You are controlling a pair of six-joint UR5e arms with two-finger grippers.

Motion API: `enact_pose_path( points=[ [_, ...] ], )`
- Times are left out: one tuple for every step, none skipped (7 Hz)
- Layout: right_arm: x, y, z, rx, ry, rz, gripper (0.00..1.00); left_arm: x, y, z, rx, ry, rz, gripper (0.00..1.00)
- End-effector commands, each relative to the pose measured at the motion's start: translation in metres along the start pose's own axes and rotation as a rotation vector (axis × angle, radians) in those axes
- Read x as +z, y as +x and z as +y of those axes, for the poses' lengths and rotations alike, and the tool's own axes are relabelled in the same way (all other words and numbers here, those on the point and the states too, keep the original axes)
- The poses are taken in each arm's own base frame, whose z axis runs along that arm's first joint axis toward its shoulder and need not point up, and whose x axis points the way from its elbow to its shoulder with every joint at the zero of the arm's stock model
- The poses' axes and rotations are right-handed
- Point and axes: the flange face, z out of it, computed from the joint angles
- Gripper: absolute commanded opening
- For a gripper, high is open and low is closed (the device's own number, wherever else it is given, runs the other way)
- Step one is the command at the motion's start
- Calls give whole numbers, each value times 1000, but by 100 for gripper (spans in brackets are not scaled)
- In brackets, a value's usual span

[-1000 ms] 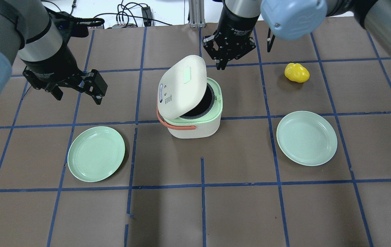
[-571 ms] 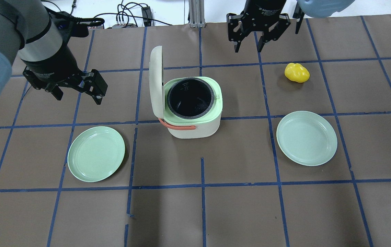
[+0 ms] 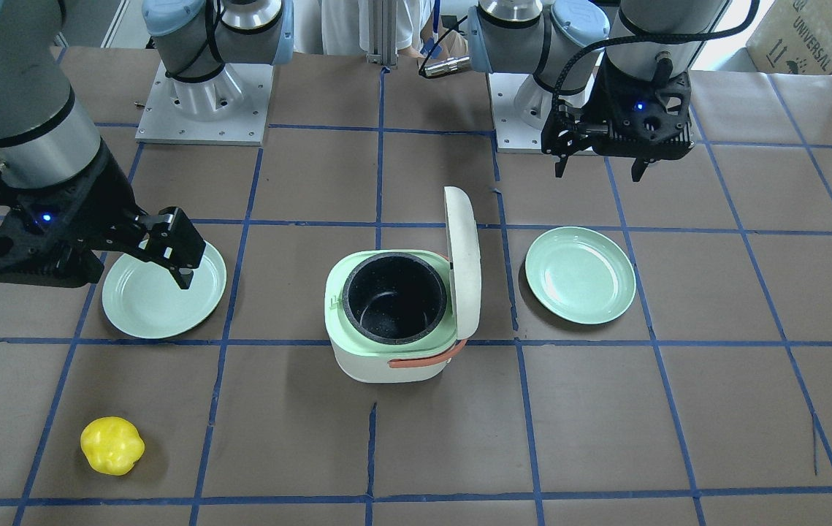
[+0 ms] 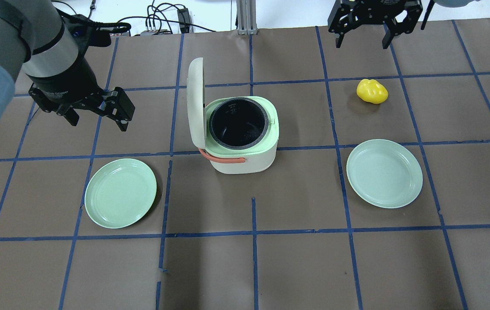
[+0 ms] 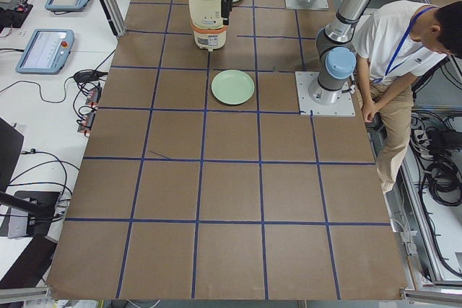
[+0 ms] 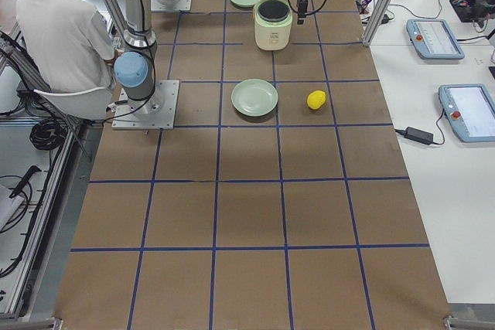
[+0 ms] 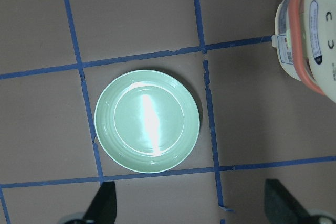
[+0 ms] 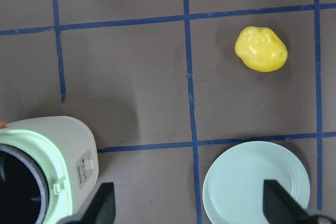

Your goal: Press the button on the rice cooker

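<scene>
The white and green rice cooker (image 4: 245, 150) stands mid-table with its lid (image 4: 195, 101) swung fully upright and the black inner pot (image 4: 238, 122) exposed. It also shows in the front view (image 3: 386, 358). A small latch tab (image 4: 275, 122) sits on the rim's right side. My right gripper (image 4: 362, 43) is open and empty, far behind and to the right of the cooker. My left gripper (image 4: 98, 122) is open and empty, well to the cooker's left. The left wrist view shows the cooker's side (image 7: 310, 35). The right wrist view shows its rim (image 8: 58, 150).
A green plate (image 4: 121, 193) lies front left and another (image 4: 384, 173) front right of the cooker. A yellow pepper-like toy (image 4: 372, 91) lies back right, below my right gripper. An operator (image 5: 404, 55) sits beside the robot base.
The lid has swung from half open to fully upright. My right gripper has drawn back from the cooker's rim to the far right and opened. My left arm has not moved.
</scene>
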Motion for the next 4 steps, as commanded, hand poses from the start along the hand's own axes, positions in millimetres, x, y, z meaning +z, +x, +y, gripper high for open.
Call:
enact_pose_path(
  points=[
    [-12,5,36,1,3,1,100,0,0,0,0,0,0,100],
    [-16,15,55,15,24,1,100,0,1,0,1,0,0,100],
    [-20,28,62,27,33,3,100,0,0,0,0,0,0,100],
    [-22,29,63,24,33,3,100,0,0,0,0,0,-1,100]
  ],
)
